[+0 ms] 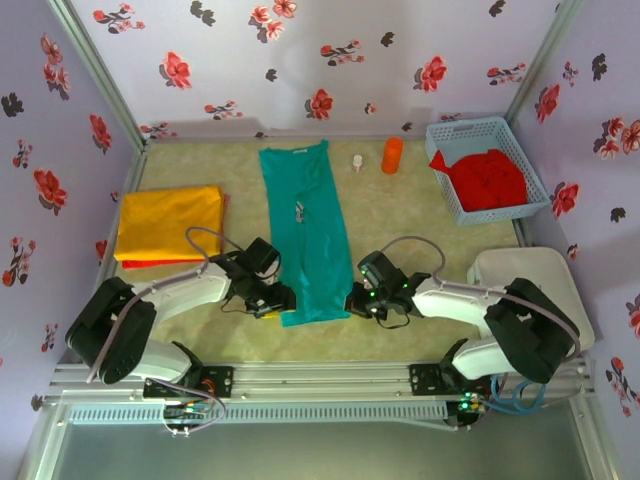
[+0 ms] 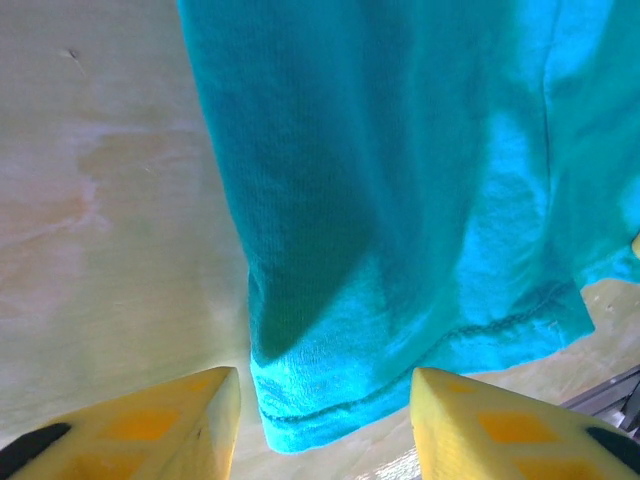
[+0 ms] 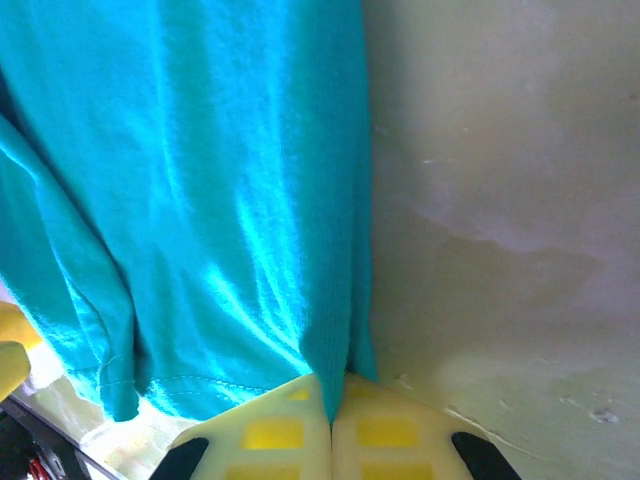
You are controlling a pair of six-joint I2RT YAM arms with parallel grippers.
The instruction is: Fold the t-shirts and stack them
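Both arms reach low and inward along the near edge. Left end effector point(image 2: 325, 400) spread, hem corner of teal t-shirt point(image 1: 305, 225) between its fingers. Right end effector point(image 3: 331, 400) pinching the opposite hem corner. Shirt lies mid-worktop, long axis near-to-far, collar toward the far edge.

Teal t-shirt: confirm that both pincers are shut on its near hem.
Not both. The right pincer is shut on the near hem of the teal t-shirt, but the left pincer is open, its jaws apart on either side of the hem corner. The left wrist view shows this.
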